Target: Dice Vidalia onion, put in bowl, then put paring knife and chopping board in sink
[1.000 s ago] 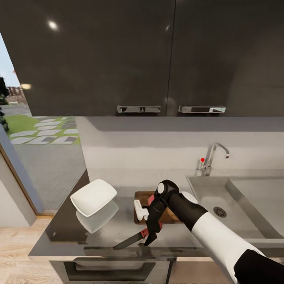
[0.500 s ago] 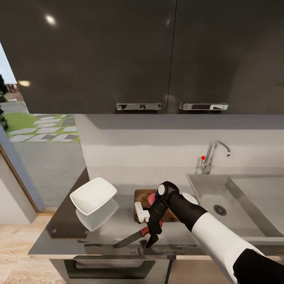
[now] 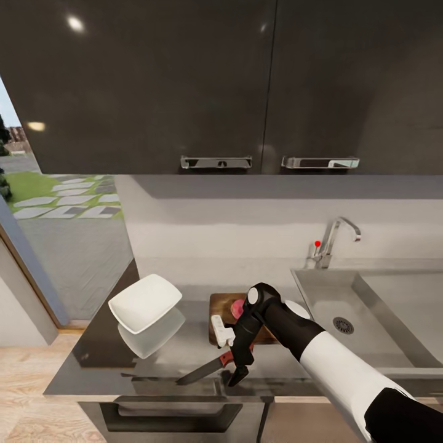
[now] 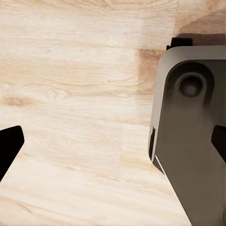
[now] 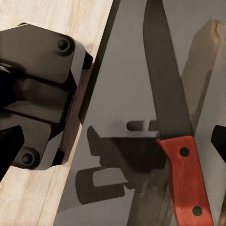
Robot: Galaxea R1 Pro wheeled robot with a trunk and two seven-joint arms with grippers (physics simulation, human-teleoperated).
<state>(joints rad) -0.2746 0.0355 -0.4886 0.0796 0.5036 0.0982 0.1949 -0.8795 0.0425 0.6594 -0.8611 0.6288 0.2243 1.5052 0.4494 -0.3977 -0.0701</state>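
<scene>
The paring knife lies on the glossy countertop near its front edge, red handle and dark blade. My right gripper hovers right over the handle, open, its fingers wide apart on either side. Behind the arm sits the brown chopping board with the pinkish Vidalia onion on it, both partly hidden by the wrist. The white bowl rests at the counter's left end. My left gripper is open over wood-plank floor.
The steel sink with its tap lies to the right of the board. Black upper cabinets with chrome handles hang above. A grey drawer front sits below the counter edge. A glass door opens on the left.
The head view has tilted down slightly. My right gripper has eased a little lower over the knife handle. The knife, board and bowl have stayed put.
</scene>
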